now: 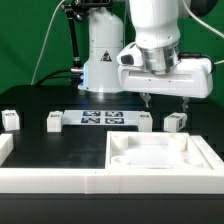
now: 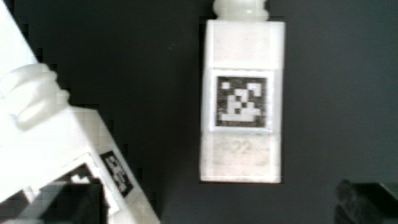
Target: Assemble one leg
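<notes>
Black tabletop (image 1: pixel 60 148): the hand (image 1: pixel 166 100) hovers wide open and empty above the leg (image 2: pixel 246 100), seemingly light, rigid, smooth plastic, best gripped across its long sides.

Lit brightly and evenly from above. Soft, low-resolution in both views. Nearly blown out on the white plate (image 1: pixel 185 152) at lower right of the exterior view, deep black on the desk (image 1: pixel 60 145). Legible on the leg (image 2: pixel 246 100) tag in the wrist view.

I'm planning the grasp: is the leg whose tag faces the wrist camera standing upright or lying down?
Lying down: the leg shows its whole long side flat against the table, tag facing the camera.
</notes>
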`<state>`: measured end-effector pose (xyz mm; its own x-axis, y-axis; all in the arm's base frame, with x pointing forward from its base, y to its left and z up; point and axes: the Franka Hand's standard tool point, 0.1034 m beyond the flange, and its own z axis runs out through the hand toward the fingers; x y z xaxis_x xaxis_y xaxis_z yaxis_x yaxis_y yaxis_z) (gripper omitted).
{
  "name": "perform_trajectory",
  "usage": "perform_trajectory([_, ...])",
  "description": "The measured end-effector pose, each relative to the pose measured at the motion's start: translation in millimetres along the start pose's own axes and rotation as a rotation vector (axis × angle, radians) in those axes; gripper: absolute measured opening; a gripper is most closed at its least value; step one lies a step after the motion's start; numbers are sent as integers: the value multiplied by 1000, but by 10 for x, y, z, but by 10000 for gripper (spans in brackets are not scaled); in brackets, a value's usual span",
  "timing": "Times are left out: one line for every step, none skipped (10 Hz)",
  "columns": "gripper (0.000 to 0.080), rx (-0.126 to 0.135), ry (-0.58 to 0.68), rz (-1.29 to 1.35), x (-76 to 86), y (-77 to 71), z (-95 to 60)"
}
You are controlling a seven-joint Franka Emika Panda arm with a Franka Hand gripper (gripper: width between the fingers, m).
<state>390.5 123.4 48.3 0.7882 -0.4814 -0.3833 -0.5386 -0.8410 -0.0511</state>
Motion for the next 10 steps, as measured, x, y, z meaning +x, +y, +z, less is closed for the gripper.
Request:
perform_trajectory([649,-17,-91,-9,-54,18,22])
perform_trajectory([649,-25,-167,-7,-56,17,41])
perform_trajectory([649,-30,-210,-6,-47,5,70])
perform_trajectory([649,-43,-293,-10,-94,20,102])
perform_trajectory([649,-55,-382,-2,-108,8,133])
perform_trajectory([649,-64,-460,2,-100,-17,164])
perform_trajectory([649,-72,-515,4,-100,-35,197])
perform_trajectory([649,-85,-577,9,-103,-50,239])
perform_trajectory([649,-85,-551,10,-68,-104,274])
perform_trajectory([649,-90,-552,3,-95,-125,302])
